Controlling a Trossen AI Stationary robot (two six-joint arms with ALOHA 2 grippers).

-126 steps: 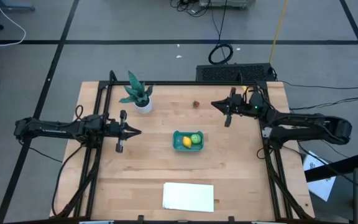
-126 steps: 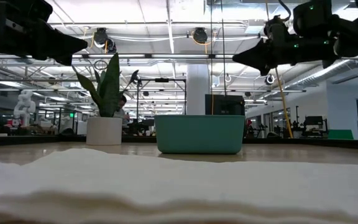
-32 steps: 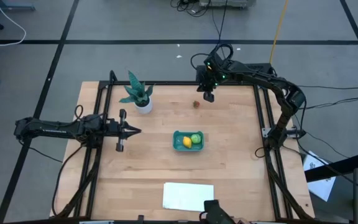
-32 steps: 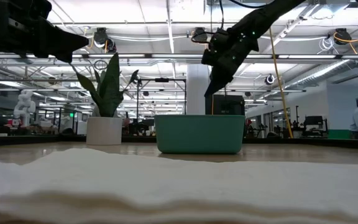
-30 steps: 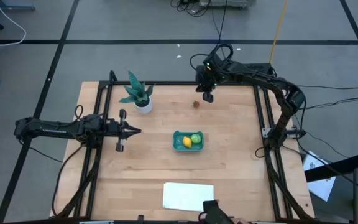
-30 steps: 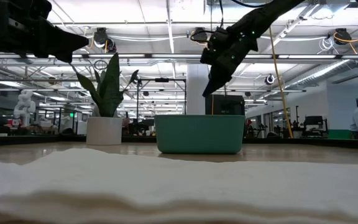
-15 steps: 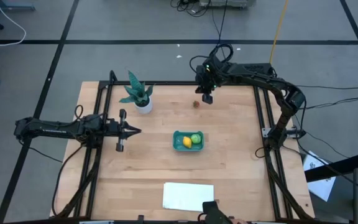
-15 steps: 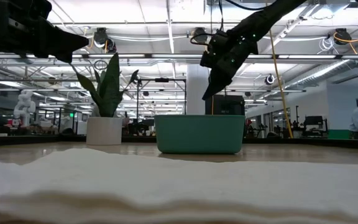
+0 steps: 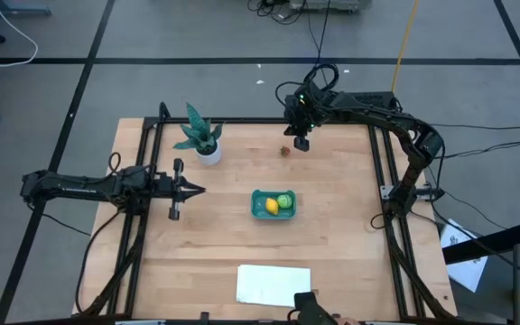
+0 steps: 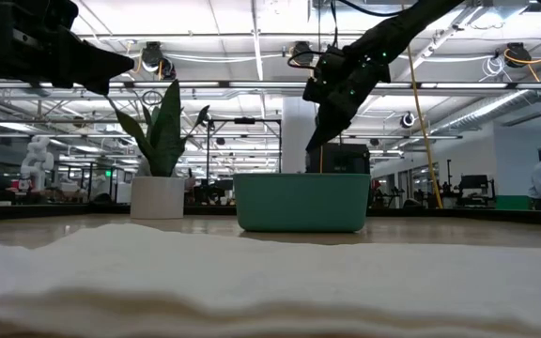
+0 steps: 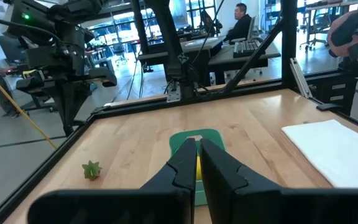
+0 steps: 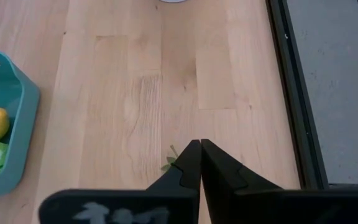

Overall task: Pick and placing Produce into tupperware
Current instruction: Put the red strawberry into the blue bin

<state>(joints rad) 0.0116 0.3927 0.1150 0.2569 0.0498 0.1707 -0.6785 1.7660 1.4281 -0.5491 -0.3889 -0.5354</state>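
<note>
R gripper [image 9: 301,142] at far edge of table, just right of tiny dark red piece [image 9: 285,151], fingers pressed together, holding nothing. L gripper [image 9: 186,190] parked at left, also closed, empty. Lemon [image 9: 271,207] + green ball [image 9: 284,200] already in tupperware [image 9: 272,214] mid-table. Red piece likely light, hard, prone to roll; leafy top, so pinch across body. Visible in high + left wrist views [image 11: 91,170]; hidden in low view behind tupperware wall.
</note>
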